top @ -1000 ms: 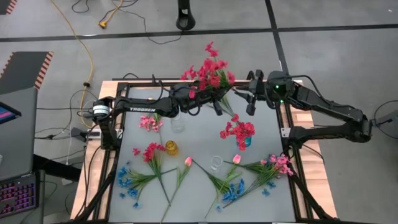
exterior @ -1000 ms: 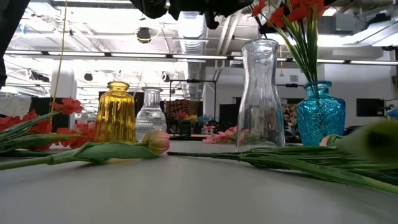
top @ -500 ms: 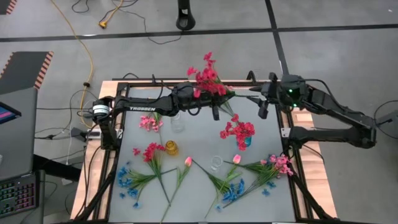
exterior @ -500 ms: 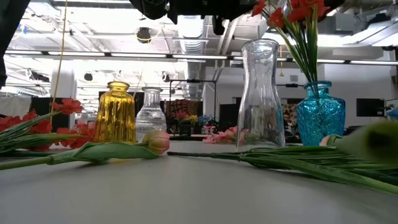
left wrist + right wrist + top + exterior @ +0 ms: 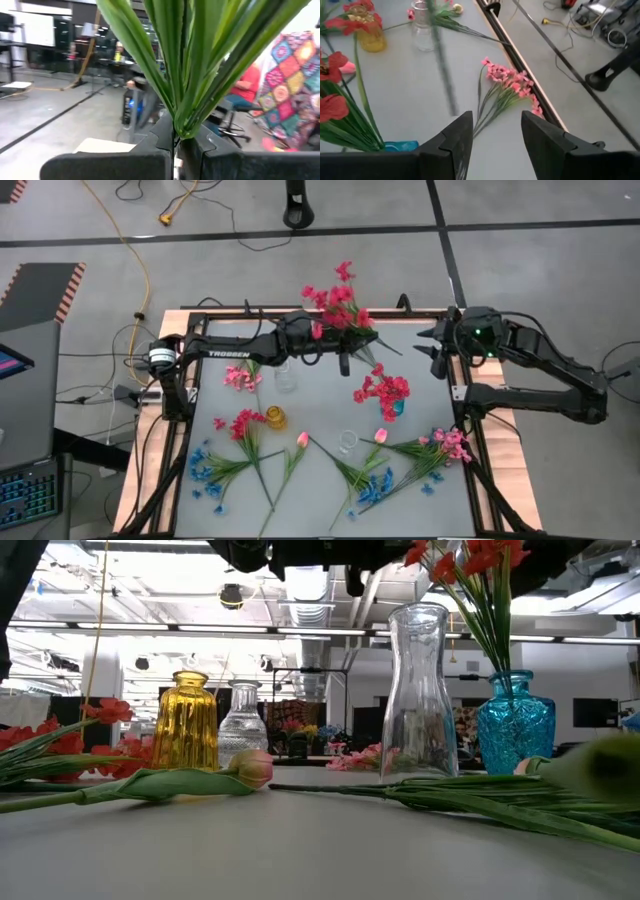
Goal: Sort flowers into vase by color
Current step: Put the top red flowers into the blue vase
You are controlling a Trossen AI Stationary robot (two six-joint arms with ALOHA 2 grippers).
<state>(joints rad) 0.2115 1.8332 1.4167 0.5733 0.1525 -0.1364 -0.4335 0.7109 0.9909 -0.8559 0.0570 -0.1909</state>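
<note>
The left hand, just above the centre of the high view, is pressed together on the green stems of a deep red-pink bunch; the left wrist view shows the two dark fingers meeting around the base of those stems, a grip the overhead picture hides. From above, the bunch's long axis runs from the hand up and slightly left, with blossoms pointing toward the top of the frame over the worktop's far edge. The right hand, in the upper right of the high view beside the worktop frame, has its fingers spread and holds nothing, as its wrist view makes plain, looking down on a light pink sprig lying flat near the edge. The other flowers lie along the lower part of the high view: blue sprigs at lower left, more pink at lower right, red ones standing in a blue vase right of centre. Only the low view shows the vases' shapes: a yellow vase, a small clear one, a tall clear vase, and a pink bud lying sideways in front.
</note>
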